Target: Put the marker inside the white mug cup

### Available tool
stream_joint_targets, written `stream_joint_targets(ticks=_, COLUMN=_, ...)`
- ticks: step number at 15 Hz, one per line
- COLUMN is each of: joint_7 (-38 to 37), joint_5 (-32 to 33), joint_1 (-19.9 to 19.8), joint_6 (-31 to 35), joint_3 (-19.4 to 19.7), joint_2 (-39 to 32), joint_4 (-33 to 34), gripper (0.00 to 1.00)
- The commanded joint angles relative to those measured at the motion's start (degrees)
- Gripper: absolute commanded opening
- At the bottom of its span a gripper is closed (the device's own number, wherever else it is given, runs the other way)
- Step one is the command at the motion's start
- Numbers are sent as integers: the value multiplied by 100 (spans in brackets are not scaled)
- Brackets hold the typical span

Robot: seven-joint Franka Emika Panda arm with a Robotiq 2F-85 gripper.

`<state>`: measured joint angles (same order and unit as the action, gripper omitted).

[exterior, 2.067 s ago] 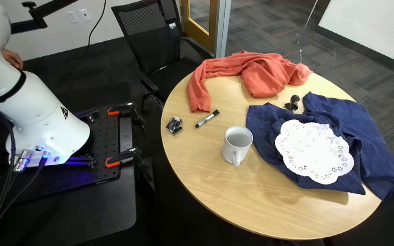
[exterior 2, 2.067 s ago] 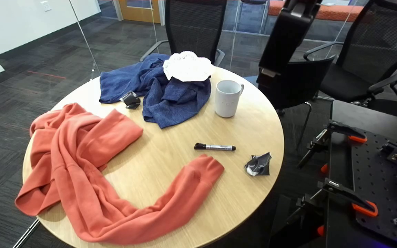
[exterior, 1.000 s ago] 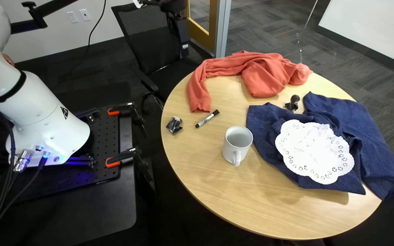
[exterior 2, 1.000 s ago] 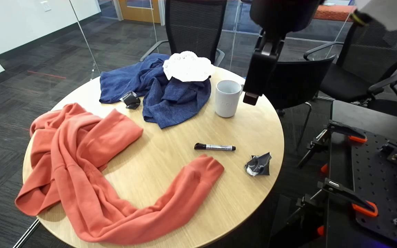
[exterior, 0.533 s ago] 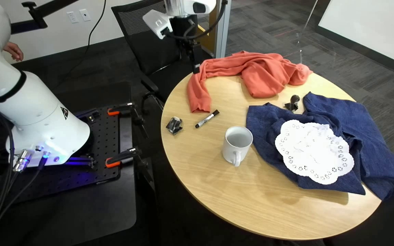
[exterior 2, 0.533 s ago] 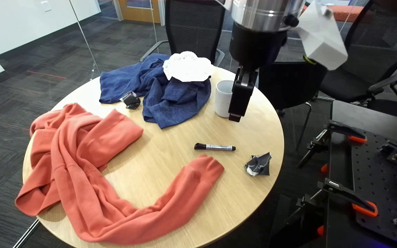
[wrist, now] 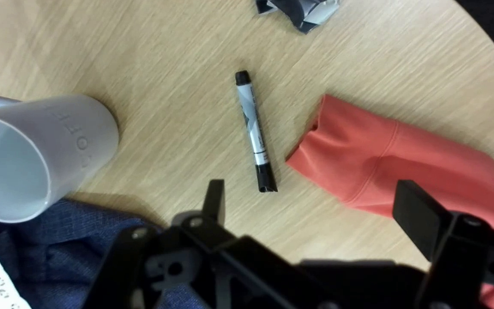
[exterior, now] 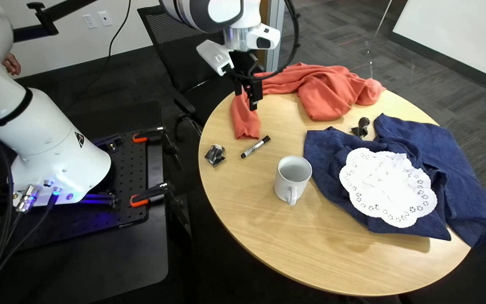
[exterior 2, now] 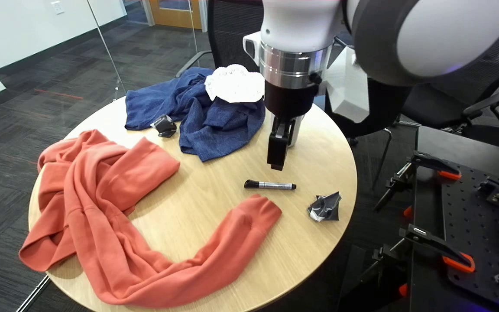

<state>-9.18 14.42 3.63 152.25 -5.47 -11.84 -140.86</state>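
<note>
- white mug cup, ceramic, one: upright on the round wooden table; i see down past its rim to bare, pale interior walls. lettering on its side; in the wrist view its handle points away from the marker.
- marker, one: silver-grey barrel, black ends; outside the mug, lying flat on the table between it and a sleeve of the coral garment, close to the cuff, touching neither.
- blue cloth, one: rumpled, just beside the mug; a white lace doily lies on it.
- crumpled wrapper, one: near the marker, toward the table edge.
- dark lump, one: by the blue cloth.
- arm, one: i have it out over the table, wrist upright, hand end pointing down.
- claw, one: jaws spread wide, tabletop and coral sleeve visible between them; above the table, near the marker, apart from it. in an exterior view it and the wrist screen most of the mug.
</note>
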Motion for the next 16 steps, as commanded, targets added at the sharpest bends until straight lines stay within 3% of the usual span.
stream_joint_targets(ticks=1, joint_7=203, joint_5=-94, joint_1=71, joint_6=-2, joint_3=231, joint_2=-684, joint_4=571, gripper=100)
stream_joint_targets(ticks=9, joint_7=276, joint_5=-243, joint_1=52, joint_6=-206, joint_3=497, joint_2=-1679, joint_4=1208, gripper=100)
stream_joint_targets(ticks=16, joint_7=174, joint_5=-224, joint_1=137, joint_6=22, joint_3=554, joint_2=-1638, joint_4=1071, gripper=100)
